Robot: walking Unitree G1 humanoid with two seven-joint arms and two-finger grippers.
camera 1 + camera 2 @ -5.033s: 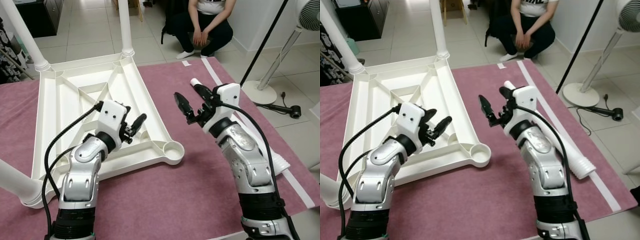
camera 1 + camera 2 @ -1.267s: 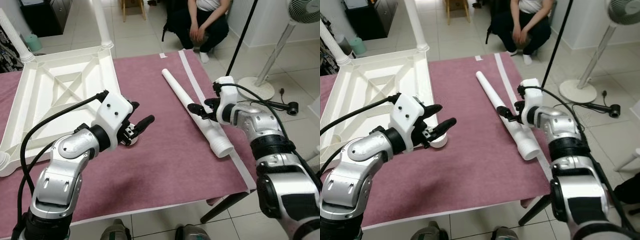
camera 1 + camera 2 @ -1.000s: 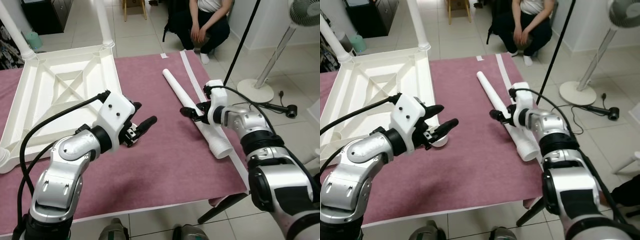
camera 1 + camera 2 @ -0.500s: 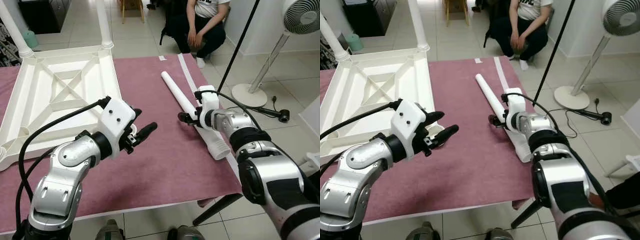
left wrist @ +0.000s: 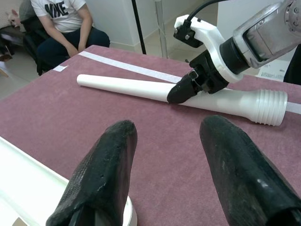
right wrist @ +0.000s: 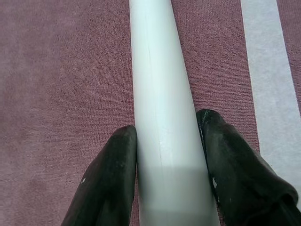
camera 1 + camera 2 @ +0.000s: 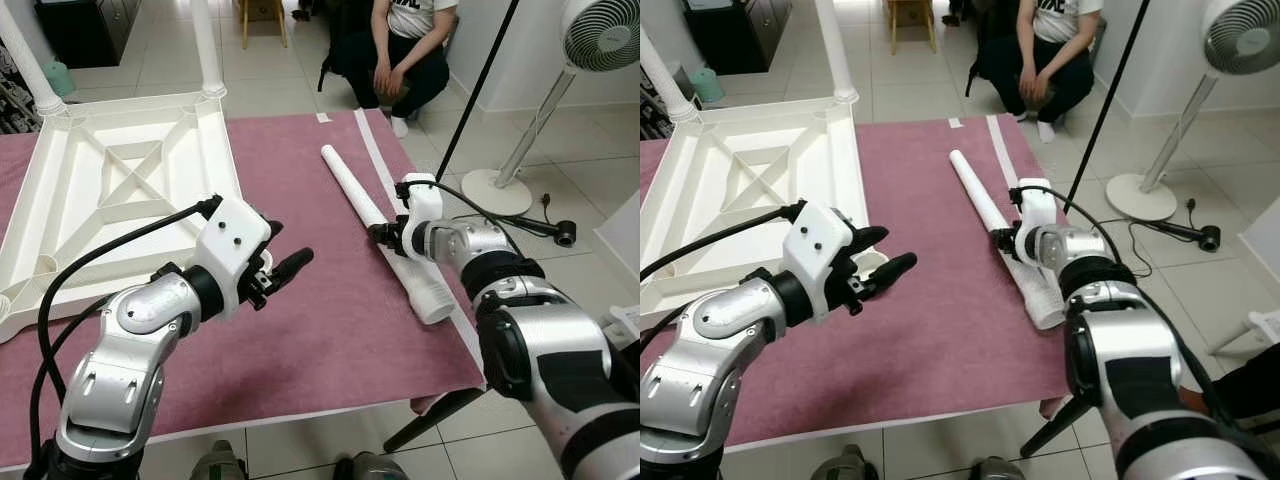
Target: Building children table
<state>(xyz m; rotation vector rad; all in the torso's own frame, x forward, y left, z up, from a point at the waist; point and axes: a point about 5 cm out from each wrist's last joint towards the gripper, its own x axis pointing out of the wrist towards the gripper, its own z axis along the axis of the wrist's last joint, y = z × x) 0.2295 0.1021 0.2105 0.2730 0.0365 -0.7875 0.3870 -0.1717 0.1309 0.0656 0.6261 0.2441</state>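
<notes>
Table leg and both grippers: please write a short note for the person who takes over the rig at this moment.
Right gripper: fingers on both sides of the loose table leg, touching it; the leg lies flat on the purple cloth, not lifted.
Left gripper: open, holding nothing, above the cloth near the tabletop's corner.
Tabletop: upside down on the cloth, on the robot's left, with legs already standing in its two far corners.
Left to do: lift the loose leg, carry it to a free corner socket and fit it in.
A person crouches beyond the table.
</notes>
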